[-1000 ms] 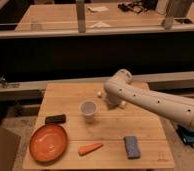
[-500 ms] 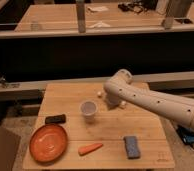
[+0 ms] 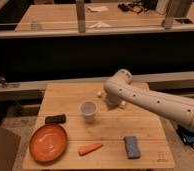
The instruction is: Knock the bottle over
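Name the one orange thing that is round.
The plate at front left; the carrot is long. The gripper is far back, right of the cup.

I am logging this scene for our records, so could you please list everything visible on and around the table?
Table: one, light wood, centre.
Cup: one, whitish, upright mid-table.
Plate: one, orange, front left corner.
Carrot: one, orange, front edge, right of the plate.
Sponge: one, blue, front right.
Dark block: one, black, left of the cup.
Bottle: white cap only showing, behind the arm; the rest is hidden.
Arm: one, white, reaching in from the right.
Gripper: at the table's back, right of the cup.
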`<control>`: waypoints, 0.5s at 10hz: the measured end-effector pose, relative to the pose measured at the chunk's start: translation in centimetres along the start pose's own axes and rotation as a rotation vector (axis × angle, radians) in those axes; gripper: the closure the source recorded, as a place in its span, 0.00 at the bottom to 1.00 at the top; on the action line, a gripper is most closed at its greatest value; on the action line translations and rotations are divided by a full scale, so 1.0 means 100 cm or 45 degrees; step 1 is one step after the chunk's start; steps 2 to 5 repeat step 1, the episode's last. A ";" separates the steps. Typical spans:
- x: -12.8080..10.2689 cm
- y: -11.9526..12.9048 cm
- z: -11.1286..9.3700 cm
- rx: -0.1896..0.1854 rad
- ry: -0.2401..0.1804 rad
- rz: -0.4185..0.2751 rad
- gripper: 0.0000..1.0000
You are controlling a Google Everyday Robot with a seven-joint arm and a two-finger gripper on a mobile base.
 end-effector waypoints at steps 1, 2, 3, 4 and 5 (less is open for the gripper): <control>0.000 0.000 0.000 0.000 0.000 0.000 0.82; 0.000 0.000 0.000 0.000 0.000 0.000 0.82; 0.000 0.000 0.000 0.000 0.000 0.000 0.82; 0.000 0.000 0.000 0.000 0.000 0.000 0.82; 0.000 0.000 0.000 0.000 0.000 0.000 0.82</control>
